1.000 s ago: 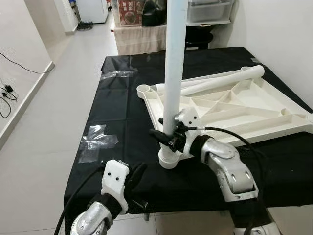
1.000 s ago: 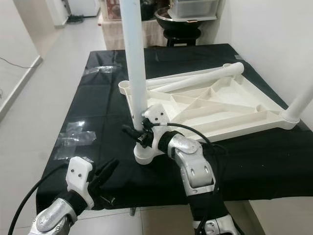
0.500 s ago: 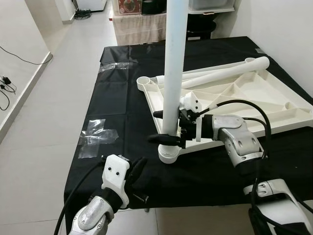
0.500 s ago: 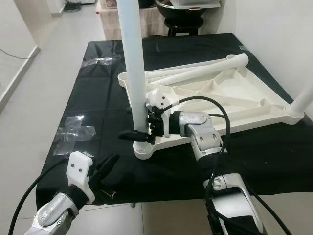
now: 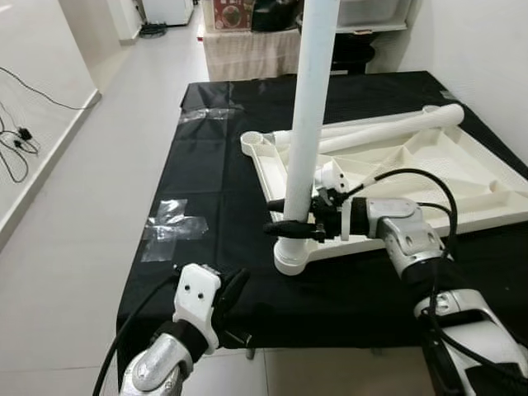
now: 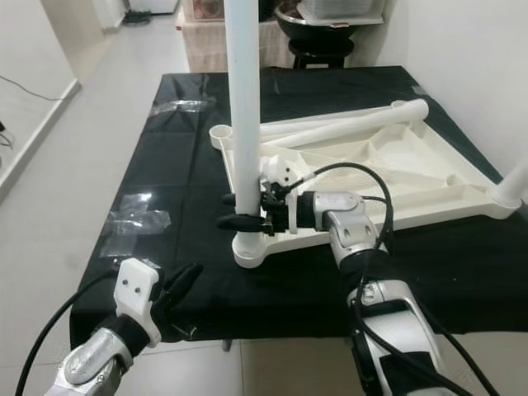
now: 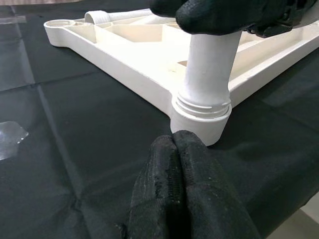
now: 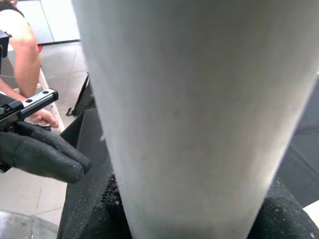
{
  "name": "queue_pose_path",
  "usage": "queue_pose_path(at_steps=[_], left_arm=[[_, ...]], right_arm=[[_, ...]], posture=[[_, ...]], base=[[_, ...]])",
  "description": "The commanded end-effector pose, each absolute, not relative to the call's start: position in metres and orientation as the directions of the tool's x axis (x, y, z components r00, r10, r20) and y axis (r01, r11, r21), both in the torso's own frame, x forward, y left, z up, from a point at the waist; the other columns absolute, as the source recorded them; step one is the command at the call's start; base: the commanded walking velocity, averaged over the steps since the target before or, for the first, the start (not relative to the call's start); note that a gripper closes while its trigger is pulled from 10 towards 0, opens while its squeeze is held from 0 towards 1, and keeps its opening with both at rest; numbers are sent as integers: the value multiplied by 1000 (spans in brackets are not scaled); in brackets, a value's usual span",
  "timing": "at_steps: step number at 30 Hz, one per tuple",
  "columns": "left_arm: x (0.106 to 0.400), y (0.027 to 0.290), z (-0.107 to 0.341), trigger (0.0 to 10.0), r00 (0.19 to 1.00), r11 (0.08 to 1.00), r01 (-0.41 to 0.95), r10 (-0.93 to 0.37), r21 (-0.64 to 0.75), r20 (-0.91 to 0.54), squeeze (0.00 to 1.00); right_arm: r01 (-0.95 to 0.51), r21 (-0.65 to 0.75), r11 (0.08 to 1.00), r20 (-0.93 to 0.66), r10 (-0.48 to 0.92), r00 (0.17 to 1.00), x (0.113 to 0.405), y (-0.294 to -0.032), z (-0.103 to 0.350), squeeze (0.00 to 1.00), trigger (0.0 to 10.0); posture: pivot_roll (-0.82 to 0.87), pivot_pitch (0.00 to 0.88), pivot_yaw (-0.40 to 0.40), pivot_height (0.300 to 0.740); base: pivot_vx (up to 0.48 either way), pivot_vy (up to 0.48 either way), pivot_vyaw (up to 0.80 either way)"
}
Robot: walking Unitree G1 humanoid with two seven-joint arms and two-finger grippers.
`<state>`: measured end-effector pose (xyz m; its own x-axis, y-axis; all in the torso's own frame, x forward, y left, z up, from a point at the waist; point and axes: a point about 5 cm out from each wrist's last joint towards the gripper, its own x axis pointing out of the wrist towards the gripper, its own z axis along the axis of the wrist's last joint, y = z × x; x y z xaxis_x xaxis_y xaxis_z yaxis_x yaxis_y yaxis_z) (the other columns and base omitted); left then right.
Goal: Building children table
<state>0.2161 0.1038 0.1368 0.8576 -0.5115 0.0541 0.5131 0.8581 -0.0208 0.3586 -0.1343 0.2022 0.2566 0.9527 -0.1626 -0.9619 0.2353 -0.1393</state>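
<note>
An upside-down white tabletop [image 5: 429, 177] with ribs lies on the black-clothed table [image 5: 206, 173]. A white leg [image 5: 307, 124] stands upright in its near-left corner socket [image 5: 293, 257]. Screw threads [image 7: 204, 102] show just above the socket. My right gripper [image 5: 276, 216] is shut on this leg low down, one finger in front and one behind. Two more legs [image 5: 375, 132] lie across the far side of the tabletop, and another leg [image 6: 516, 177] stands at the right corner. My left gripper [image 5: 233, 285] is shut on nothing, low at the table's near edge.
The far-left socket [image 5: 252, 139] is open. Clear plastic wrap [image 5: 177, 227] lies on the cloth at the left, more [image 5: 206, 115] farther back. A wall runs along the right, bare floor [image 5: 91, 181] on the left. A person's arm [image 8: 25, 50] is in the right wrist view.
My right wrist has turned around the leg and its forearm has swung from the near side to the right. Its fingers sit closer together than half a second ago. The left gripper stays put.
</note>
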Motion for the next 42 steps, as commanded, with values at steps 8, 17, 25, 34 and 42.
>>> queue_pose_path(at_steps=[8, 17, 25, 34, 42], left_arm=[[211, 106, 132, 10000, 861, 860, 509, -508, -28, 28, 0], [211, 108, 132, 10000, 850, 850, 526, -526, -26, 18, 0], [213, 108, 133, 10000, 861, 860, 509, -509, -26, 26, 0], [216, 108, 133, 10000, 862, 862, 506, -506, -24, 31, 0], [216, 108, 133, 10000, 864, 863, 504, -503, -23, 33, 0]], right_arm=[[-808, -123, 577, -139, 796, 589, 352, -132, 165, 0, 0], [-478, -127, 869, -106, 468, 878, 325, -111, 151, 0, 0], [-573, -65, 817, -44, 571, 820, 330, -92, 166, 1000, 10000], [-848, -99, 521, 8, 852, 523, 329, -87, 199, 1000, 10000], [-957, -159, 242, -113, 959, 261, 336, -98, 202, 0, 10000]], posture=[[63, 156, -6, 740], [42, 155, 21, 740], [48, 152, 15, 740], [49, 146, 12, 740], [60, 142, 11, 740]], base=[[0, 0, 0], [0, 0, 0], [0, 0, 0], [0, 0, 0], [0, 0, 0]])
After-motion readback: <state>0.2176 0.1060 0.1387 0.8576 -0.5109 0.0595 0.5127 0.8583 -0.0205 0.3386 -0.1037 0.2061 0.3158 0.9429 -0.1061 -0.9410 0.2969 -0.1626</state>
